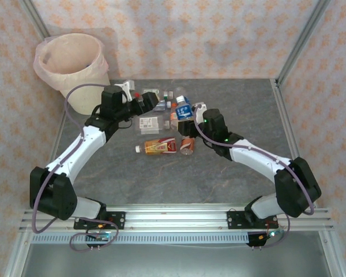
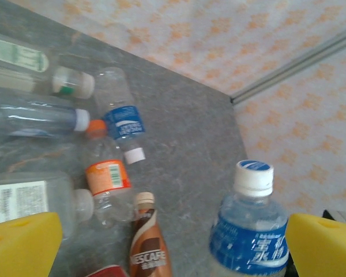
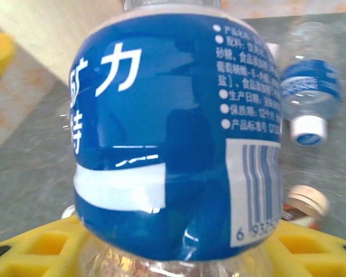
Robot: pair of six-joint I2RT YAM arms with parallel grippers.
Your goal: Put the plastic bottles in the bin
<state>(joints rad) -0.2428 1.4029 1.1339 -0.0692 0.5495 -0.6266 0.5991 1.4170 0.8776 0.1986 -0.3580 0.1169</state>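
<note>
Legible markings. On the blue-labelled bottle (image 3: pixel 161 138), large white Chinese characters include "力"; smaller white lines read in part "生产日期" and "保质期"; a white barcode panel beneath them begins "6 932". In the left wrist view the brown coffee bottle (image 2: pixel 149 248) carries the brand "NESCAFE". The orange-labelled bottle (image 2: pixel 106 179) bears a barcode whose digits are too small to read.

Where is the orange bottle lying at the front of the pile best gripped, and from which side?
Take the orange bottle at the middle of its labelled body, coming straight down from above. It lies flat with its white cap to the left, so the fingers should likely close across its width, at the near and far sides, which are free.
</note>
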